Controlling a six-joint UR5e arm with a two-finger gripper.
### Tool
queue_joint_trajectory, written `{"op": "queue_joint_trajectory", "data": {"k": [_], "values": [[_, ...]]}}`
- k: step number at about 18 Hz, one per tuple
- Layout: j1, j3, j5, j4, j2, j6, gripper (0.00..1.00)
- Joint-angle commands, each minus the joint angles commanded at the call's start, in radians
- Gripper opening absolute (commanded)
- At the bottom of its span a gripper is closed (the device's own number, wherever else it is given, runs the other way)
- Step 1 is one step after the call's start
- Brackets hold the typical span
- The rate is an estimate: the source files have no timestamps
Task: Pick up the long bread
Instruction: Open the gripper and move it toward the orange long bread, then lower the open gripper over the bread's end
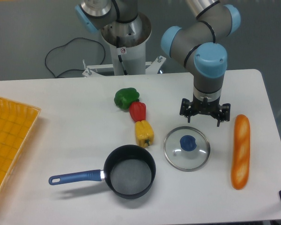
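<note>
The long bread [240,151] is a glossy orange-golden baguette lying lengthwise on the white table at the right, near the right edge. My gripper [205,111] hangs over the table just above the glass lid, to the left of the bread's far end and apart from it. Its fingers point down and the jaws stand wide open. It holds nothing that I can see.
A glass lid [187,148] with a blue knob lies left of the bread. A dark saucepan [129,171] with a blue handle sits front centre. Green [126,97], red [137,110] and yellow [144,133] peppers lie in a row. A yellow tray [9,140] is at the left edge.
</note>
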Motion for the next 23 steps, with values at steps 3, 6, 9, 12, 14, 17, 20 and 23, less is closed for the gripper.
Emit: {"op": "queue_joint_trajectory", "data": {"k": [3, 6, 9, 12, 14, 17, 20, 23], "values": [[0.003, 0.018, 0.057, 0.069, -0.049, -0.003, 1.00], [0.034, 0.046, 0.054, 0.092, -0.075, -0.002, 1.00], [0.076, 0.071, 0.034, 0.091, -0.103, 0.002, 1.00], [0.107, 0.087, -0.001, 0.091, -0.117, -0.006, 1.00], [0.117, 0.112, -0.003, 0.091, -0.137, -0.009, 1.00], [0.129, 0.112, -0.006, 0.092, -0.149, -0.017, 1.00], [0.129, 0.123, -0.015, 0.110, -0.186, -0.018, 1.00], [0.133, 0.127, -0.023, 0.138, -0.209, -0.012, 1.00]]}}
